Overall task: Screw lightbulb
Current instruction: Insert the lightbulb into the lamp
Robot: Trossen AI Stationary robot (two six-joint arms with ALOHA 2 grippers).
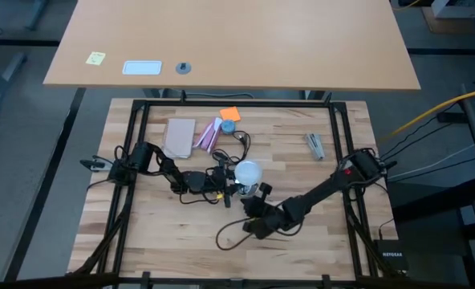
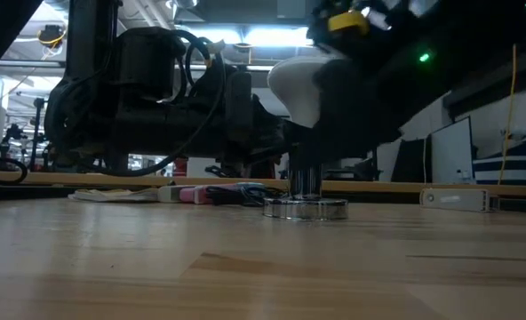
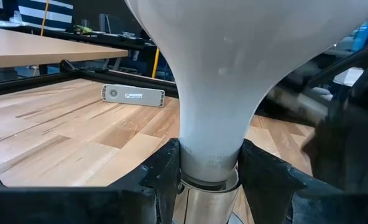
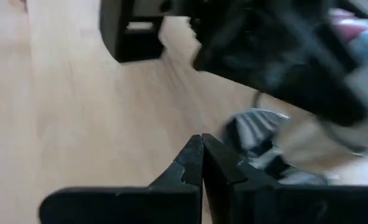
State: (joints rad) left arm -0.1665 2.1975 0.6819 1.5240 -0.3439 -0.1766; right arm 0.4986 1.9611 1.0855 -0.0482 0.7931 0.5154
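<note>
Standing upright on the silvery socket (image 2: 305, 208) mid-tabletop (image 1: 157, 233), your lightbulb (image 1: 247, 172) has the left gripper (image 3: 210, 168) clamped on its neck. Your right gripper (image 4: 202, 163), jaws together, sits just beside the socket.

lightbulb (image 1: 246, 171) upright on socket (image 2: 305, 208) mid-table, packet (image 1: 208, 135) behind, arms on either side

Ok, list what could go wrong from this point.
The left gripper clamps only the lightbulb's narrow neck, just above the socket; it might slip or stress the glass. The shut right gripper sits close by, so the arms could collide. The dark cord may snag.
</note>
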